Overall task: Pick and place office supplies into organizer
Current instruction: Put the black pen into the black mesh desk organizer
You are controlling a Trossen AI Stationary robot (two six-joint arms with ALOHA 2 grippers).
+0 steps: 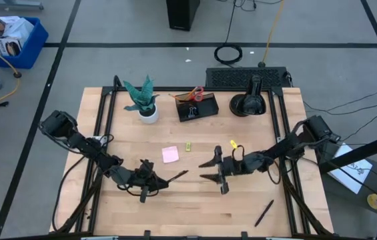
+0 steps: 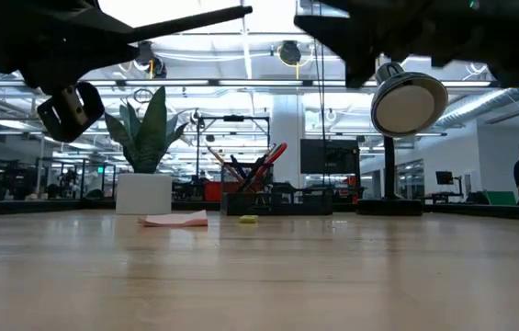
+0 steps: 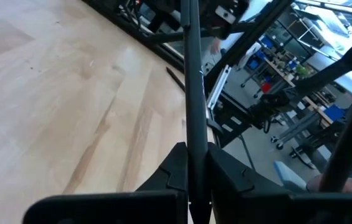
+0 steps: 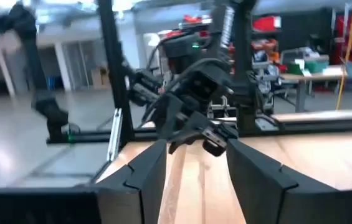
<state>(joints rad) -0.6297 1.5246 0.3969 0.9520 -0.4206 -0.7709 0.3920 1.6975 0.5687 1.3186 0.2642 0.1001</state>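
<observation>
Holding a light, stiff black pen point(image 3: 193, 93) near mid-shaft, your left gripper point(image 1: 153, 181) is clamped; right gripper point(image 1: 216, 171) gapes empty near the worktop centre.

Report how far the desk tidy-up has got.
Done: scissors and pens already stand in the organizer. In hand: the left hand is shut on a black pen; the right hand is open, empty. Left: sticky pad, one yellow piece, another pen.

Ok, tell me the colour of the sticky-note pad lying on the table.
Pink. The sticky-note pad shows best in the high view, lying flat on the wooden table beside a small yellow piece.
</observation>
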